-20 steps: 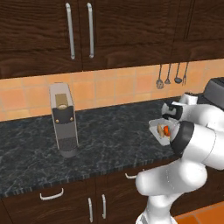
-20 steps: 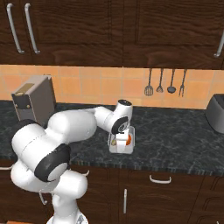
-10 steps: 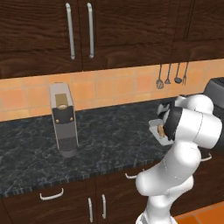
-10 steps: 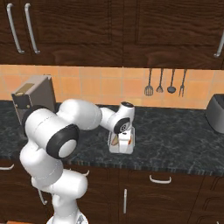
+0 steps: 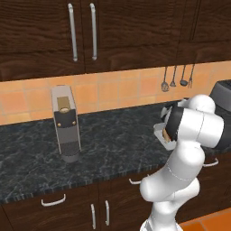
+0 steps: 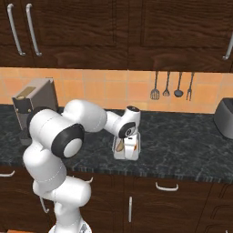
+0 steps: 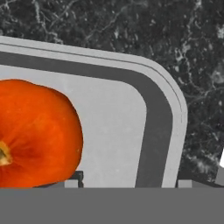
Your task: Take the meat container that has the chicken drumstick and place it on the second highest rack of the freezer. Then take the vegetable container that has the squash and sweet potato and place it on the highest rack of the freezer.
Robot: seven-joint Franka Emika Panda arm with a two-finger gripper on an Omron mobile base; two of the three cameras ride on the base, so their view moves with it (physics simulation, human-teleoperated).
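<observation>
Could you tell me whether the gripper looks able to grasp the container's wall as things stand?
Probably yes: the gripper hangs right over the container, fingers astride its wall, beside the squash.

Tabletop [image 5: 113, 140]: dark speckled stone, runs full width along orange tiled wall, above dark wood cabinets.

Items directly on it:
- Grey upright appliance w/ tan top panel [image 5: 66, 124], toward left end, standing upright, near back wall.
- White container [image 6: 126, 148] w/ grey inner band, mid-tabletop nr front edge, well apart from appliance. Red-orange squash [image 7: 37, 133] lies inside it on the floor, rounded corner of rim beside it.
- Dark rounded appliance [image 6: 225, 117] at far right end, partly cut off.
</observation>
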